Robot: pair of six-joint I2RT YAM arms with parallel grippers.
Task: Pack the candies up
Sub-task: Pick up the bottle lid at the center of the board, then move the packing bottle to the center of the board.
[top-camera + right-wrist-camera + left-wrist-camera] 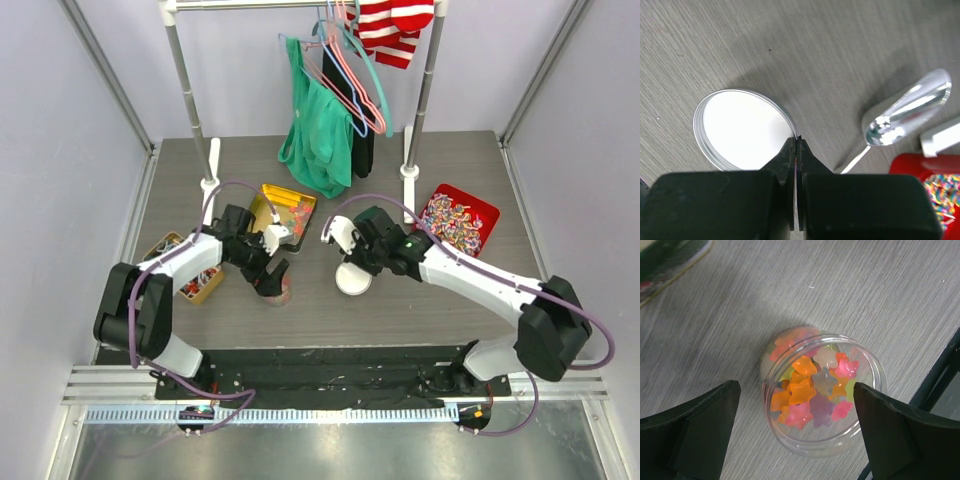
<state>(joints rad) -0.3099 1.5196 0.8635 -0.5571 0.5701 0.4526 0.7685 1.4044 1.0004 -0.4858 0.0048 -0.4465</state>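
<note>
My L hand [796, 402] is wide open, released, holding nothing, fingers either side of jar [874, 371]. Candies [807, 390] are in the jar, on tabletop [850, 285] toward near edge, left of ctr. My R hand [797, 144] is clenched shut, tips at lid [740, 125] rim; rim's pinched. Lid is held up near jar.

I can read no text, label, brand or number on any of my feeds. The printed side of the tin [662, 262], at eleven o'clock in the left wrist view, is too blurred to read. The wrappers [940, 197] in the red tray [907, 167] show only coloured stripes.
</note>
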